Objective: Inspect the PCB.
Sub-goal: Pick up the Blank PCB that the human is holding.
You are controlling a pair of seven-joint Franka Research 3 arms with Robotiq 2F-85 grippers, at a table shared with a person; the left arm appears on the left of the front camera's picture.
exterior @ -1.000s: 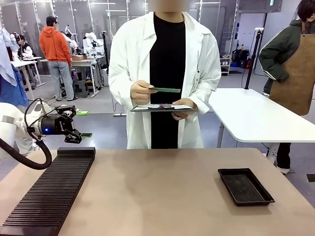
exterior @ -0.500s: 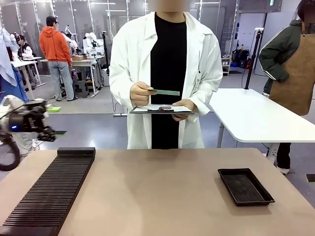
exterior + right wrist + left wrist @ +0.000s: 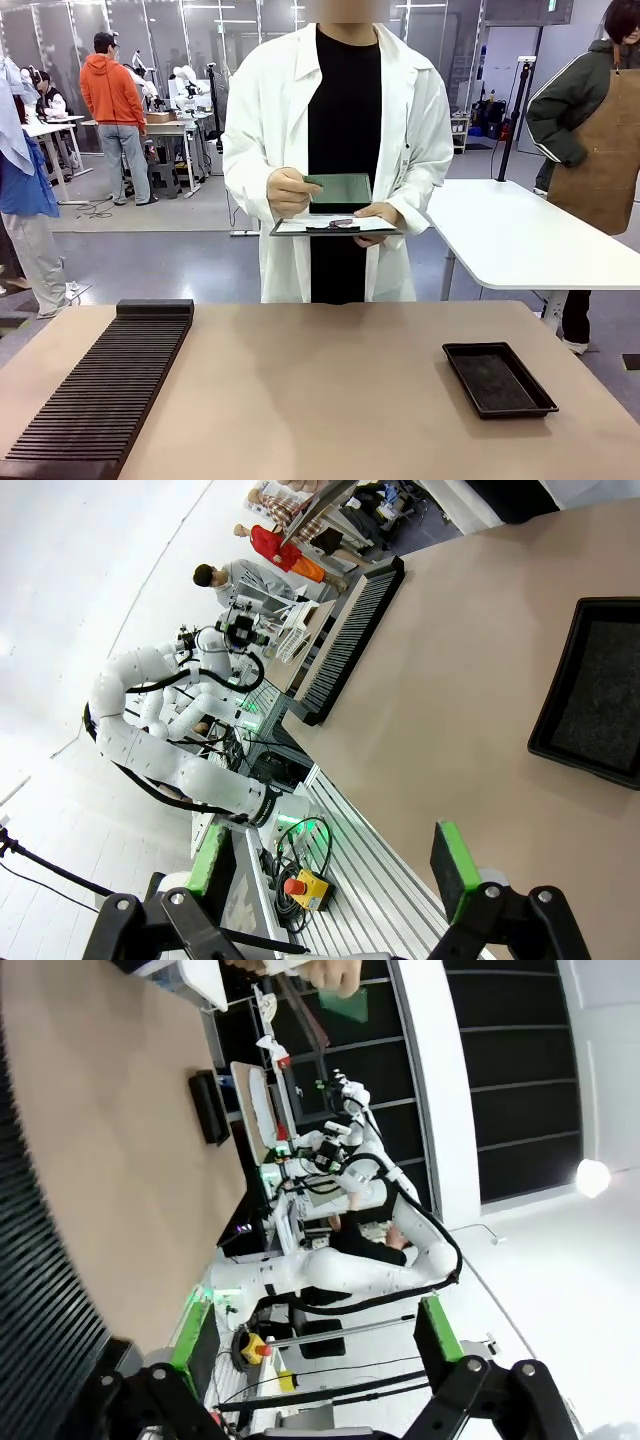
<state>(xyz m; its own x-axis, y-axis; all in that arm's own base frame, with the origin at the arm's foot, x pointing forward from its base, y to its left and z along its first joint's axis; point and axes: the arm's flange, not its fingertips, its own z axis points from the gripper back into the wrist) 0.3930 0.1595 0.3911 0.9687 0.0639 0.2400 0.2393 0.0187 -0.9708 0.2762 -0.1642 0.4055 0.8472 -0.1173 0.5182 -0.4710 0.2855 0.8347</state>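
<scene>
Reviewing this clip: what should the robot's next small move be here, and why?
Probably none beyond waiting: the left tool and right tool are open and hold nothing, while the person tilts the PCB up in one hand above the clipboard, apparently looking it over. Reaching in now would likely interrupt that.

Beyond the far edge of my tan table [image 3: 330, 390] I see grey floor [image 3: 170, 265], a white table [image 3: 510, 240] off the right corner, benches [image 3: 175, 128] far left before glass walls [image 3: 240, 40], and one bright lamp [image 3: 592, 1177] on the white ceiling [image 3: 600, 1300].
</scene>
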